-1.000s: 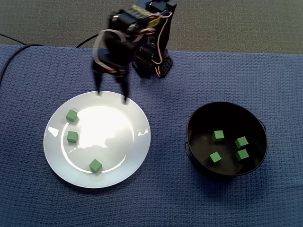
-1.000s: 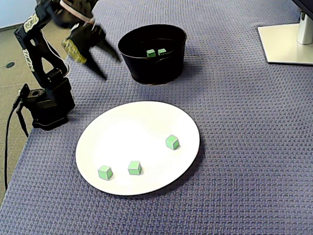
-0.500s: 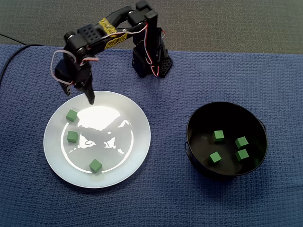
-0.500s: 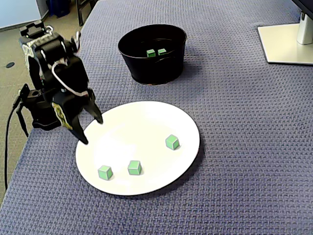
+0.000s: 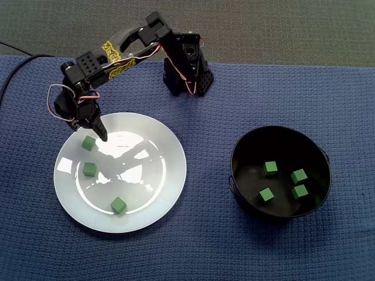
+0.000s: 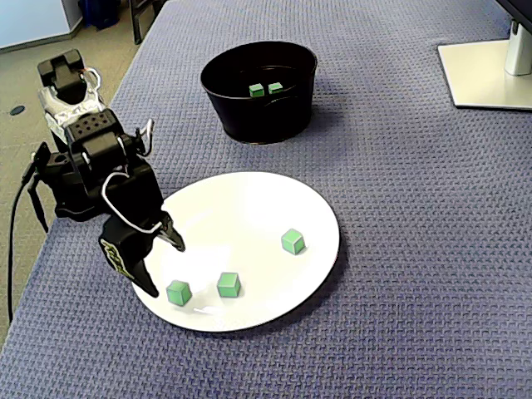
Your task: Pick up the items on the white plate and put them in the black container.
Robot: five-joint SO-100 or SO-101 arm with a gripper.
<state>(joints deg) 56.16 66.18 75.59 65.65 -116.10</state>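
A white plate (image 5: 146, 175) (image 6: 249, 208) holds three green cubes: one near the arm (image 5: 88, 143) (image 6: 178, 292), a middle one (image 5: 89, 169) (image 6: 229, 284), and a third further off (image 5: 118, 205) (image 6: 292, 241). My gripper (image 5: 89, 133) (image 6: 166, 268) is open and low over the plate's edge, its fingers spread right beside the nearest cube, with nothing held. The black container (image 5: 240, 146) (image 6: 259, 116) stands apart from the plate and has several green cubes (image 5: 270, 168) (image 6: 256, 89) inside.
The arm's base (image 5: 187, 79) (image 6: 75, 187) stands at the edge of the blue woven cloth (image 5: 205, 246) (image 6: 416, 249). A pale monitor stand (image 6: 490, 75) sits in the cloth's far corner. A black cable (image 5: 17, 61) runs off at the edge.
The arm swung from near the container side over to the plate and came down. The open gripper now sits at the plate's edge next to the nearest cube. No cube has moved.
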